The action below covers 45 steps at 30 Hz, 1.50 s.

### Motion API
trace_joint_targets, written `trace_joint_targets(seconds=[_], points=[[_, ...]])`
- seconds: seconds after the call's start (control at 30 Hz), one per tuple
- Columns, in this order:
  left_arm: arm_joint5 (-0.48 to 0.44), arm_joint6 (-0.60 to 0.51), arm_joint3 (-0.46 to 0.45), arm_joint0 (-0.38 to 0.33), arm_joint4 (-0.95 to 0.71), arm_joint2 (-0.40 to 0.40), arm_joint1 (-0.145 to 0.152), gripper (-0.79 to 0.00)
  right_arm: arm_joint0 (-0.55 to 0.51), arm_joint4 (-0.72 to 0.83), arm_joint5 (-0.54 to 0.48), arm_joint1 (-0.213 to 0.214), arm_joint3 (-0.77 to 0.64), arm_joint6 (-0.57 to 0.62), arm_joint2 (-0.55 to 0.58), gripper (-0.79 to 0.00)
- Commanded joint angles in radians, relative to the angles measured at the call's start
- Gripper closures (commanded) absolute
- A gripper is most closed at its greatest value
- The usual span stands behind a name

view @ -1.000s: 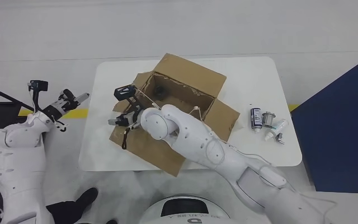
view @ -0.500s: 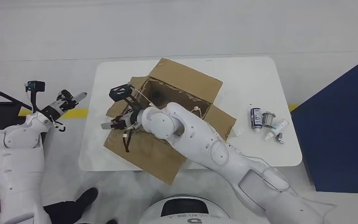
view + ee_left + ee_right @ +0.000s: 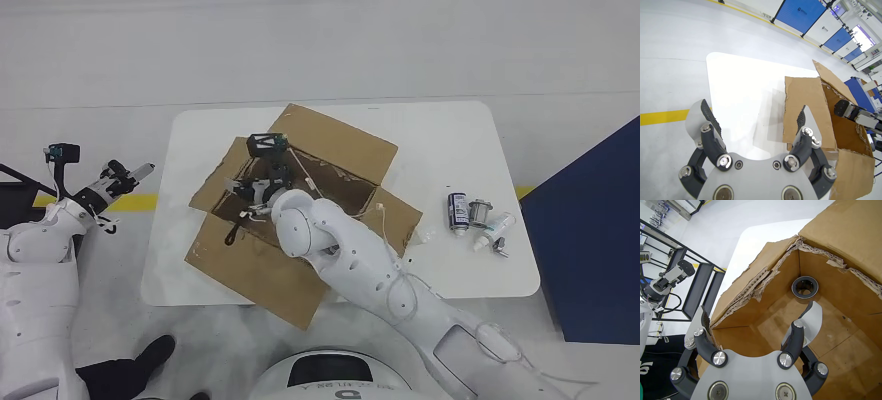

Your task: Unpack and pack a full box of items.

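So the box [image 3: 340, 150] sits open on the white table [image 3: 450, 130], flaps splayed out, and the near one pokes out past the table's edge. The right gripper [image 3: 252, 188] is at the box's left wall, arm stretched across the near flaps. The left gripper [image 3: 140, 170] hangs off the table's left side, well apart from the box. A bottle [image 3: 458, 212], a jar [image 3: 480, 211] and a tube [image 3: 497, 230] huddle near the right edge.

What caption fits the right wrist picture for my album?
The open right tool hangs at a torn wall of the cardboard box, a black ring in its corner.
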Motion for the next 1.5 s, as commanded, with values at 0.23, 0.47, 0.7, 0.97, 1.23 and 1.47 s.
trace_joint_targets(seconds=[0.23, 0.47, 0.7, 0.97, 1.23, 1.47], points=[[0.000, 0.000, 0.000, 0.000, 0.000, 0.000, 0.000, -0.785, 0.010, 0.132, 0.248, -0.021, 0.047, -0.002, 0.094, -0.785], [0.000, 0.000, 0.000, 0.000, 0.000, 0.000, 0.000, -0.785, 0.113, 0.171, 0.508, -0.077, 0.206, 0.038, 0.036, -0.739], [0.000, 0.000, 0.000, 0.000, 0.000, 0.000, 0.000, -0.785, 0.115, 0.217, 0.508, -0.160, 0.333, -0.198, 0.077, -0.422], [0.000, 0.000, 0.000, 0.000, 0.000, 0.000, 0.000, -0.785, 0.125, 0.346, 0.508, -0.260, 0.501, -0.434, 0.128, -0.360], [0.000, 0.000, 0.000, 0.000, 0.000, 0.000, 0.000, -0.785, 0.207, 0.420, 0.508, -0.311, 0.651, -0.487, 0.102, -0.372], [0.000, 0.000, 0.000, 0.000, 0.000, 0.000, 0.000, -0.785, 0.266, 0.502, 0.508, -0.330, 0.755, -0.520, 0.080, -0.360]])
